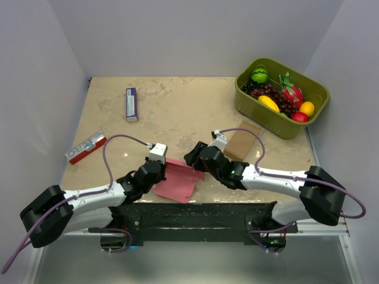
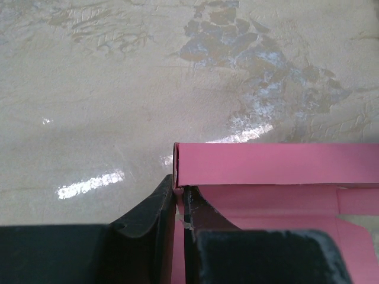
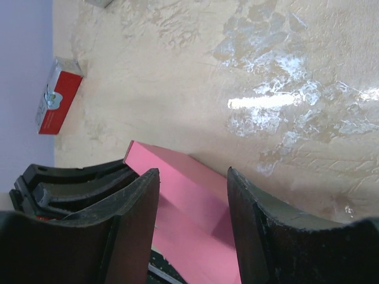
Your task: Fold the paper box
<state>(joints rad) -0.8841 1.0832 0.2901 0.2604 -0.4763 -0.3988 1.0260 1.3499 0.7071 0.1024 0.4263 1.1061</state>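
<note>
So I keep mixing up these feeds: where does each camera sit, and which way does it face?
Top: above and behind the bases, looking down on the table; left arm and right arm show.
Left wrist: looks along the left fingers, shut on the box.
Right wrist: looks between the open right fingers, over the box, toward a red packet.
Shared: the box, in all three.

A robotics lab cell: blank white walls (image 1: 195, 35) box in a marbled table (image 1: 177, 106) with a black mounting plate (image 1: 195, 216).
</note>
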